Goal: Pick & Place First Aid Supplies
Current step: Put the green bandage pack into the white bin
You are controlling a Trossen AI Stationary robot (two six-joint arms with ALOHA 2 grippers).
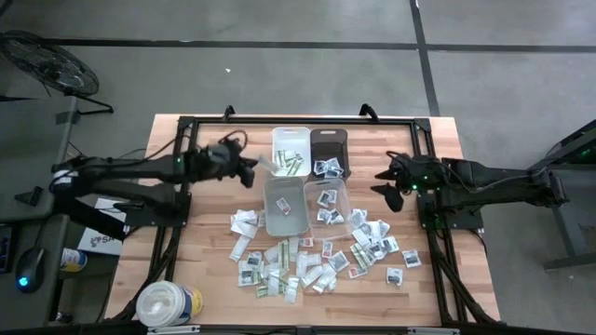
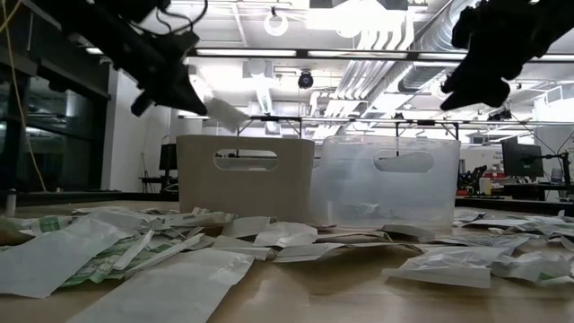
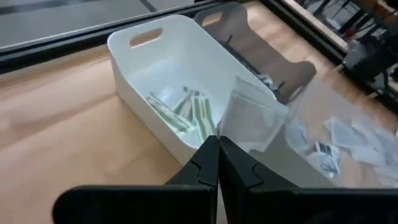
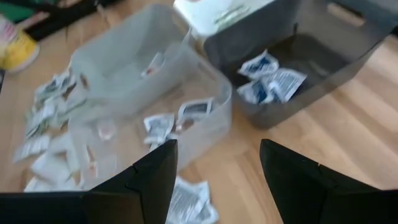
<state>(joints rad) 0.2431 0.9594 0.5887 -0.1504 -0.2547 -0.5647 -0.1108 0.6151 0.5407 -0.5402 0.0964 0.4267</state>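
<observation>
Loose packets point(image 2: 134, 256) nearest the low camera, scattered flat over the front of the wood table point(image 1: 186, 256), white with some green print. A big white tub point(image 1: 168, 303) stands at the table's front left corner. Behind the pile four small bins in a block: a grey bin and a clear bin point(image 1: 284, 207) in the nearer row, the grey with one packet inside, the clear with a few, then a white bin point(image 1: 291, 151) and a dark bin point(image 1: 329, 152) in the far row, both partly filled. Left gripper point(image 1: 250, 171) hangs above the table just left of the white bin, fingers point(image 3: 208, 163) clenched on one white packet point(image 3: 249, 121) held in air at the bin's edge. Right gripper point(image 1: 386, 182) hovers right of the bins, fingers spread, empty.
</observation>
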